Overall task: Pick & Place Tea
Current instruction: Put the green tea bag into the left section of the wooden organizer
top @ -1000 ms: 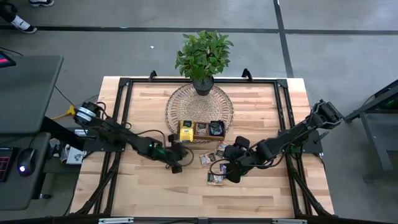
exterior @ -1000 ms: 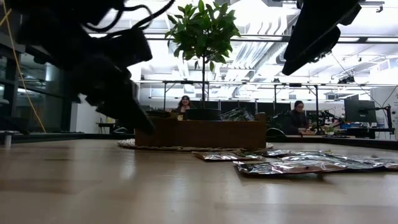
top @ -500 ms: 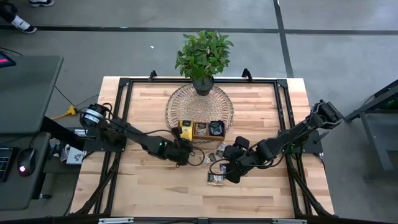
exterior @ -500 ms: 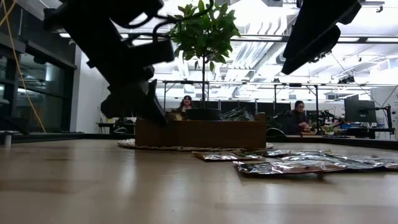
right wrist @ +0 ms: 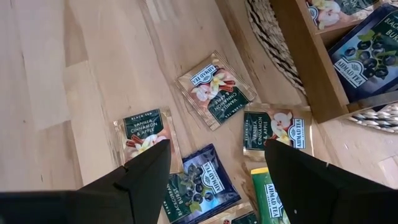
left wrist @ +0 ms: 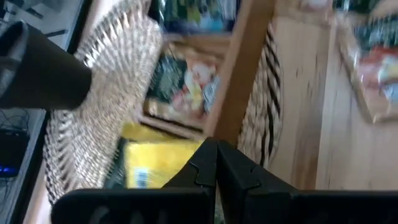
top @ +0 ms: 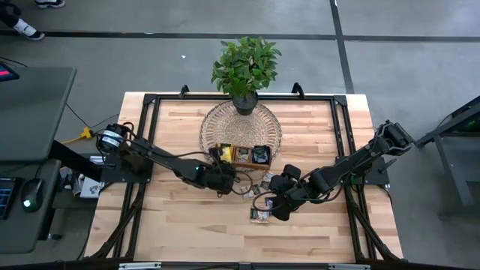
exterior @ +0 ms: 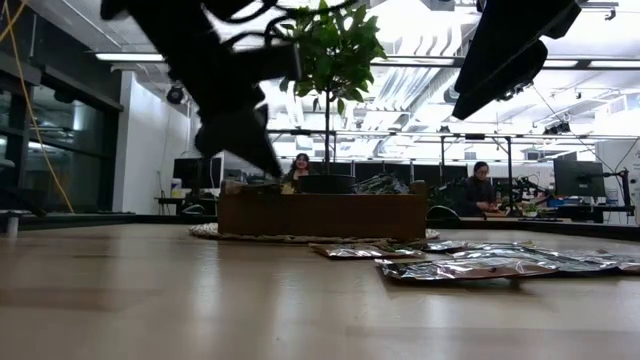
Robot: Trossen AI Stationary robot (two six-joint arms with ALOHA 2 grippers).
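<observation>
Several tea sachets lie flat on the table just near of the brown wooden tray. They also show in the right wrist view: brown-green ones, a dark blue one and a green one. My right gripper hangs open above them, touching none. My left gripper is shut above the tray's left end, where yellow sachets lie in a compartment. Nothing shows between its fingers.
The tray stands on a round woven mat with a potted plant at its far side. A black frame runs along the table's edges. Bare wood lies near and left of the sachets. People sit far behind the table.
My left gripper has risen from the table near the tray's left front corner and gone far and right, over the tray's left end. Its fingers stay shut. My right gripper and the sachets have kept still.
</observation>
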